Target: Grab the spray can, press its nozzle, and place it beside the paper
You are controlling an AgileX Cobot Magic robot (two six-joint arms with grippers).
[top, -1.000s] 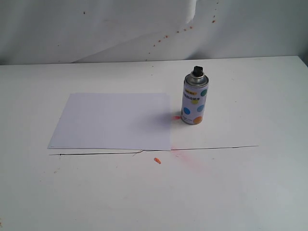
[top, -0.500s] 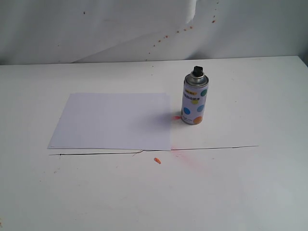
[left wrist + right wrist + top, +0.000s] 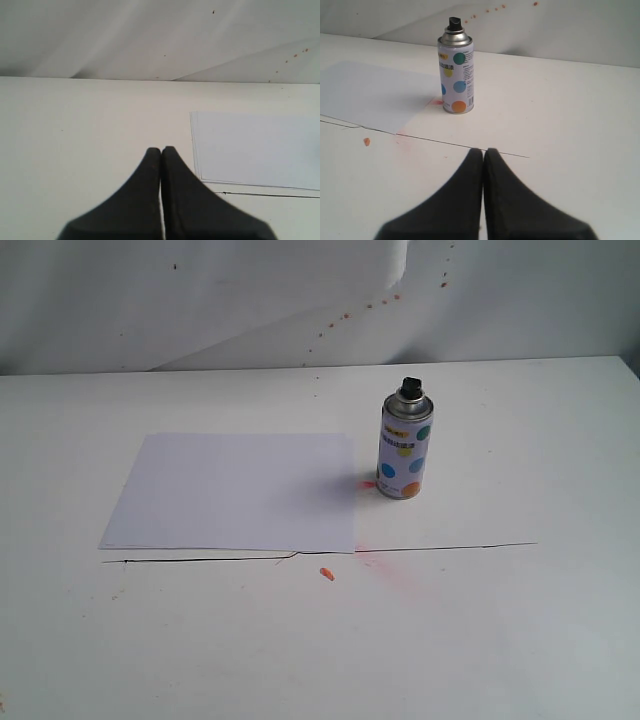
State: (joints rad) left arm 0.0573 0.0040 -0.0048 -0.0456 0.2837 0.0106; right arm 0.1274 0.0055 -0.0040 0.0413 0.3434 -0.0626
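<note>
The spray can (image 3: 404, 450) stands upright on the white table, just right of the paper (image 3: 235, 490), its black nozzle (image 3: 410, 385) on top. In the right wrist view the spray can (image 3: 455, 75) stands well ahead of my right gripper (image 3: 483, 151), which is shut and empty, with the paper (image 3: 375, 95) beside the can. My left gripper (image 3: 161, 149) is shut on nothing, off the near corner of the paper (image 3: 255, 147). Neither arm shows in the exterior view.
A thin dark seam (image 3: 440, 547) crosses the table (image 3: 540, 620) in front of the paper. Orange paint marks lie near it: a blob (image 3: 326, 573) and a faint stain (image 3: 400, 575). A white backdrop (image 3: 200, 300) with orange specks rises behind.
</note>
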